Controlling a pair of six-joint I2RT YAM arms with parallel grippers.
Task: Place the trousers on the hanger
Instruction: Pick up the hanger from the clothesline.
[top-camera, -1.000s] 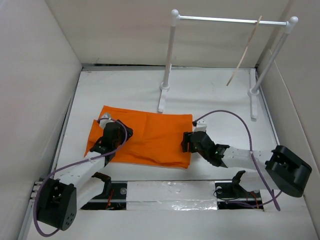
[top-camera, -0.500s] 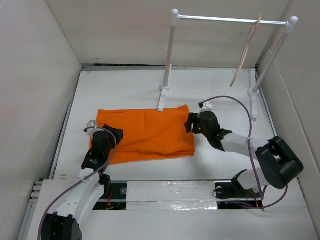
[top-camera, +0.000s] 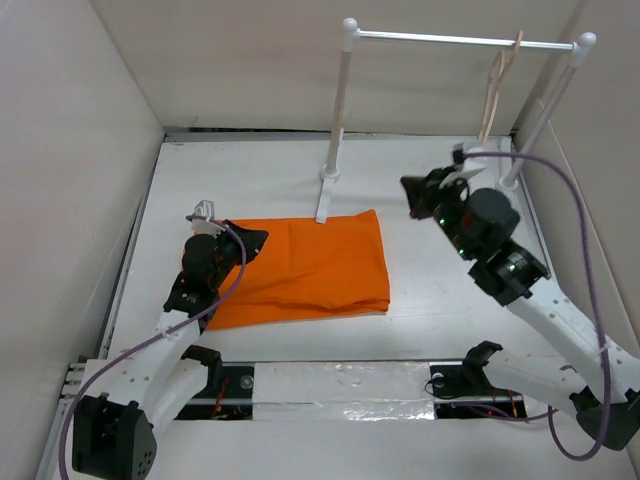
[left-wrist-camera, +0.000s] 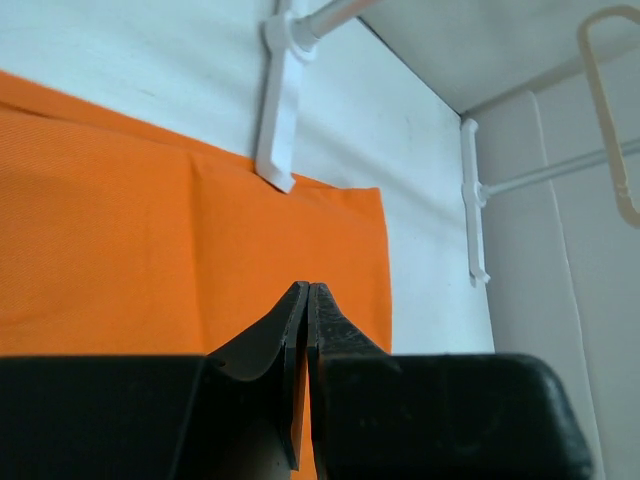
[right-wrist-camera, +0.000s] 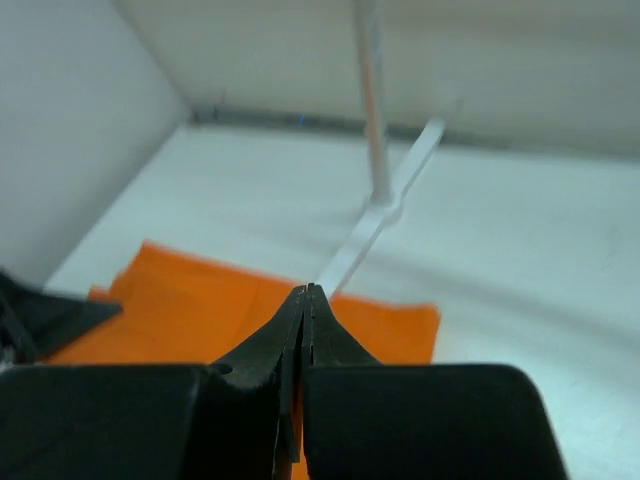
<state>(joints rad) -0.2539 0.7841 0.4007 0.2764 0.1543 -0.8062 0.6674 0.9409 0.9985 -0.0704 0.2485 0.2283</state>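
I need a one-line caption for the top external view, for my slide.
Orange trousers lie folded on the table; the hanger hangs from the rail.

Robot lab test booth: plain white walls (top-camera: 60, 150) enclose a white table (top-camera: 250, 170) and rail (top-camera: 450, 41).

The trousers (top-camera: 300, 265), centre frame, are plain bright orange. The hanger (top-camera: 490, 100), upper right, is pale beige. Rail (top-camera: 450, 41) and table (top-camera: 440, 300) are white. The left gripper (left-wrist-camera: 306, 292) and right gripper (right-wrist-camera: 305, 290) are black, and the cables (top-camera: 597, 300) are purple.
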